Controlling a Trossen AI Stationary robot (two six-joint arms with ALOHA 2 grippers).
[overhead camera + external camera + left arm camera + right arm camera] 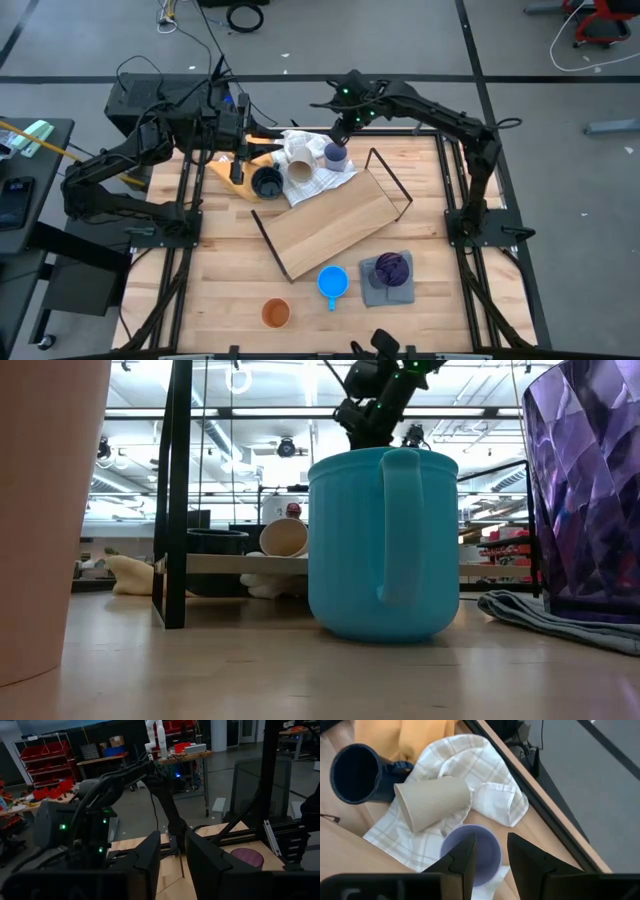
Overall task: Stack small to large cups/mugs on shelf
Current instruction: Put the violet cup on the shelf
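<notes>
On a white checked cloth (pixel 485 775) at the table's far side, a lavender cup (pixel 485 851) stands upright and a beige cup (pixel 432 800) lies on its side. A dark navy mug (pixel 355 772) stands beside them. My right gripper (pixel 491 840) is open and slants down well above the lavender cup (pixel 336 156), one finger over its mouth and one outside its rim. My left gripper (pixel 172 847) hangs open and empty, level, above the yellow cloth (pixel 225 165). The blue mug (pixel 333 282), orange cup (pixel 275 313) and purple cup (pixel 392 267) stand near the front, with the shelf (pixel 330 225) at mid-table.
The purple cup stands on a grey cloth (pixel 375 292). The shelf's black wire frame (pixel 392 180) rises at its right end, close to the lavender cup. The table's far edge (pixel 540 815) runs just behind the white cloth.
</notes>
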